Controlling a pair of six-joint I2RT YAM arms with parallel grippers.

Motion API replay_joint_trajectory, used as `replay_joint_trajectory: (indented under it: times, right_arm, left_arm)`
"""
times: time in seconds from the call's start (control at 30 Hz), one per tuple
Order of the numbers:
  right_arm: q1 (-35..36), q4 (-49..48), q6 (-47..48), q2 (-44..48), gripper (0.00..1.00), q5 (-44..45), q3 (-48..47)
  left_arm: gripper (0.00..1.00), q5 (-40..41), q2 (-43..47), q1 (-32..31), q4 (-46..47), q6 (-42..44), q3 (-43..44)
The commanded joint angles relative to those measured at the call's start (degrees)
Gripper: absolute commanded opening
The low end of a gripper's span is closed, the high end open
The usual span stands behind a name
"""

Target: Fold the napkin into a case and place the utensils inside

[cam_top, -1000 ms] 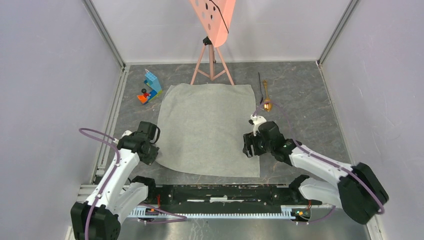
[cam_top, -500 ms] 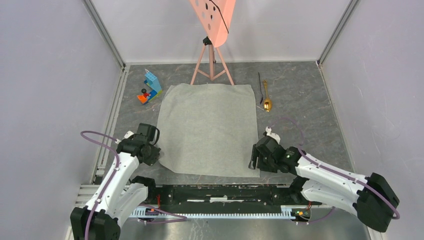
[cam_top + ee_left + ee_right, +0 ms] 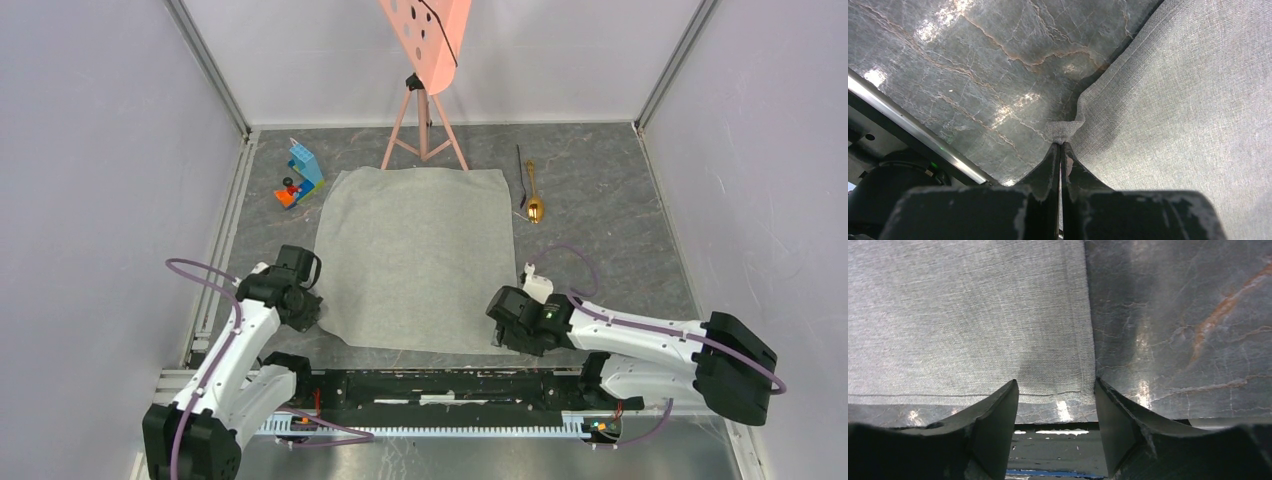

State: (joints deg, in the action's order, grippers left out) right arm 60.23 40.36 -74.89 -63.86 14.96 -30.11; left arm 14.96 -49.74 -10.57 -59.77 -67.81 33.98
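The light-grey napkin [image 3: 415, 255] lies flat and unfolded in the middle of the table. My left gripper [image 3: 308, 318] is at its near-left corner. In the left wrist view the left gripper [image 3: 1060, 145] is shut, pinching a small bunched bit of the napkin [image 3: 1188, 100] at its corner. My right gripper [image 3: 497, 325] is open over the near-right corner. In the right wrist view the right gripper [image 3: 1055, 382] straddles that corner of the napkin [image 3: 963, 315] without holding it. The gold spoon [image 3: 534, 200] and thin black utensil [image 3: 521, 170] lie beyond the napkin's far-right corner. No case shows.
A pink perforated board [image 3: 425, 40] on a tripod stands at the back centre, its legs touching the napkin's far edge. Blue and red toy blocks [image 3: 300, 172] lie at the far left. The arms' base rail [image 3: 440, 385] runs along the near edge. Walls enclose three sides.
My right arm has drawn back from the napkin's right edge to its near-right corner, gripper lowered there. The left arm has hardly moved. The napkin and utensils lie as before.
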Motion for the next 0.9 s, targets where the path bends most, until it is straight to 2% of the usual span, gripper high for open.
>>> replay_joint_trajectory:
  times: [0.0,0.1,0.3,0.47,0.67,0.8,0.87]
  right_arm:
    - [0.4,5.0,-5.7,-2.3,0.61,4.2,-1.0]
    - [0.4,6.9,-6.1,-3.7,0.55,4.4,-1.7]
    - [0.4,8.4,-4.8,-3.1,0.2,6.2,-2.7]
    - [0.6,10.0,-2.1,-2.3,0.0,9.0,-5.1]
    - [0.7,8.2,2.1,1.3,0.0,12.6,-4.3]
    - [0.7,9.0,2.4,1.0,0.0,13.6,-3.4]
    - [0.7,10.7,2.3,-0.3,0.04,13.6,-3.9]
  left_arm:
    - [0.02,2.1,2.3,0.3,-2.2,1.2,2.5]
    - [0.02,1.8,4.6,0.3,-3.0,0.4,2.3]
    - [0.02,0.5,7.3,0.3,-4.1,-0.7,2.2]
    - [0.02,-0.1,9.4,0.3,-5.8,-1.1,2.9]
    - [0.02,-0.8,11.4,0.3,-3.6,-0.9,1.4]
    - [0.02,-2.9,8.0,0.3,-0.1,1.0,-0.4]
    - [0.02,-3.1,5.3,0.3,-1.1,1.9,0.1]
